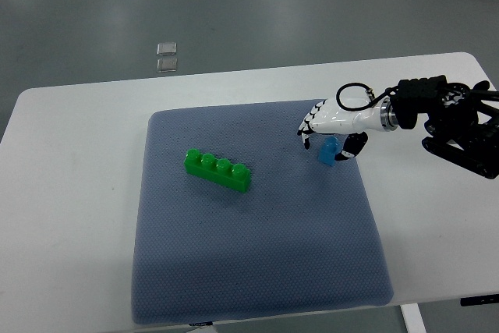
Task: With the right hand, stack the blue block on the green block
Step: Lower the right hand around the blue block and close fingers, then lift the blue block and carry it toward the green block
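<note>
Top view: a white table (70, 161) is covered across its middle by a grey-blue mat (257, 271). The right hand (326, 132) is seen entering from the picture's right edge, its black forearm (448, 118) lying over the table's right end, with a looped black cable (355, 96) above the wrist.

- Blue block (329, 150): small, at the mat's upper right, between the white fingers (309, 126) on its left and the black-tipped thumb (352, 146) on its right. The digits are curled in about it but not yet closed on it. Whether the block rests on the mat or is just clear of it cannot be told.
- Green block (218, 171): long, four studs on top, lying diagonally near the mat's centre, well apart from the hand, to its left and slightly lower in the picture.
- Left hand: not seen.
- Two small clear squares (166, 56) are noted on the floor beyond the table's far edge.

Step judged in hand: the pick-up of the blue block, just before the grasp. Stacking is not yet done.

Next move, as judged: the digits to close on the block, which is then to be raised well clear of the mat, carried left to above the green block's studs, aligned with the diagonal row, then lowered and pressed on. A slack grip or a rotated block would spoil the seating.
</note>
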You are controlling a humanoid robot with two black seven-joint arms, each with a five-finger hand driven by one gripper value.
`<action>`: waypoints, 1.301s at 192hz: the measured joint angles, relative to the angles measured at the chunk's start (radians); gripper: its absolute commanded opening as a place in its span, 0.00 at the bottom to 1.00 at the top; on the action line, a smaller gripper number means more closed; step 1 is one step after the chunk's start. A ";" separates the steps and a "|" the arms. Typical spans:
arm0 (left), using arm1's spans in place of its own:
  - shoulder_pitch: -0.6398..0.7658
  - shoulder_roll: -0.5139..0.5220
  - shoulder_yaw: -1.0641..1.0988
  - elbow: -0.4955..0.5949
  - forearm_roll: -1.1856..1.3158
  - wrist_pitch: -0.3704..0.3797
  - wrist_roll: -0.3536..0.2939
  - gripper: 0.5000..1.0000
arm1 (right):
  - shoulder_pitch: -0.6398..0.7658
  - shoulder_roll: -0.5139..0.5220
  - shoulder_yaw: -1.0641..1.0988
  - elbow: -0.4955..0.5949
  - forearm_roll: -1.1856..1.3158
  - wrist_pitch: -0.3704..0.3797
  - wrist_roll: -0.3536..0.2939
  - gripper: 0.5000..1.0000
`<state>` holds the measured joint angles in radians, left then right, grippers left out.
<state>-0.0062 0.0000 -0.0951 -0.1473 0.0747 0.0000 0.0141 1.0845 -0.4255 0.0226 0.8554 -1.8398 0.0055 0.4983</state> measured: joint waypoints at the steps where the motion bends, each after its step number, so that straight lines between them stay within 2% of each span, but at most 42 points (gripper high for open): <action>1: 0.000 0.000 0.000 0.000 0.000 0.000 0.000 1.00 | 0.000 0.000 0.000 0.000 0.000 0.000 0.000 0.66; 34: 0.000 0.000 0.000 0.000 0.000 0.000 0.000 1.00 | 0.000 -0.001 -0.003 -0.010 -0.001 0.002 -0.001 0.59; 83: 0.000 0.000 0.000 0.000 0.000 0.000 0.000 1.00 | 0.000 -0.002 -0.006 -0.012 -0.001 0.002 -0.001 0.56; 108: 0.000 0.000 0.000 0.000 0.000 0.000 0.000 1.00 | 0.000 -0.004 -0.007 -0.012 -0.001 0.002 -0.001 0.51; 119: 0.000 0.000 0.000 0.000 0.000 0.000 0.000 1.00 | 0.000 -0.006 -0.008 -0.012 -0.001 0.002 -0.001 0.45; 137: 0.000 0.000 0.000 0.000 0.000 0.000 0.000 1.00 | 0.000 -0.008 -0.010 -0.012 -0.002 0.002 -0.001 0.42; 155: 0.000 0.000 0.000 0.000 0.000 0.000 0.000 1.00 | 0.001 -0.009 -0.012 -0.012 -0.002 0.003 0.000 0.31; 177: 0.000 0.000 0.000 0.000 0.000 0.000 0.000 1.00 | 0.001 -0.009 -0.012 -0.012 -0.002 0.005 0.000 0.25; 250: 0.000 0.000 0.000 0.000 -0.001 0.000 0.000 1.00 | 0.004 -0.009 -0.012 -0.012 -0.003 0.007 0.000 0.23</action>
<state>-0.0061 0.0000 -0.0951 -0.1473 0.0740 0.0000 0.0138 1.0885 -0.4341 0.0107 0.8436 -1.8424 0.0122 0.4986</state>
